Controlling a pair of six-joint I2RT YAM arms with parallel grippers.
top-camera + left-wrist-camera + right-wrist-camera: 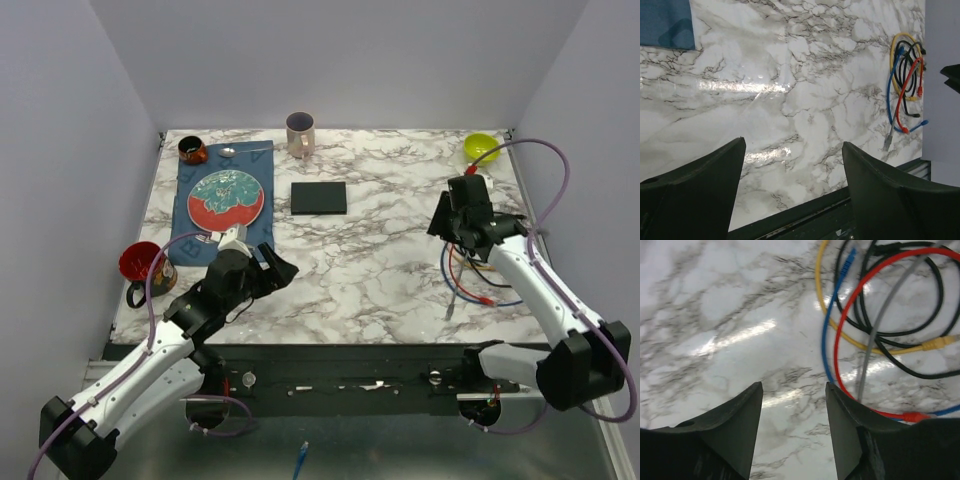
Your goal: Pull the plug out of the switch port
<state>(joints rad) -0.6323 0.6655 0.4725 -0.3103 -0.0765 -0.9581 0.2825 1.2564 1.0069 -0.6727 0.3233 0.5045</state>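
Observation:
The switch (319,198) is a flat matte-black box lying at mid-table towards the back; I see no sockets and no cable joined to it in the top view, and it is out of both wrist views. A loose coil of coloured cables (475,275) with plugs lies at the right, also seen in the left wrist view (905,80) and the right wrist view (875,315). My left gripper (275,272) (793,143) is open and empty over bare marble near the front left. My right gripper (443,222) (794,385) is open and empty just left of the cable coil.
A blue mat (190,225) with a red and teal plate (226,197) lies at the left. A dark cup (192,150), a spoon (229,151) and a beige mug (300,133) stand at the back. A red mug (140,262) is front left, a yellow-green bowl (481,147) back right.

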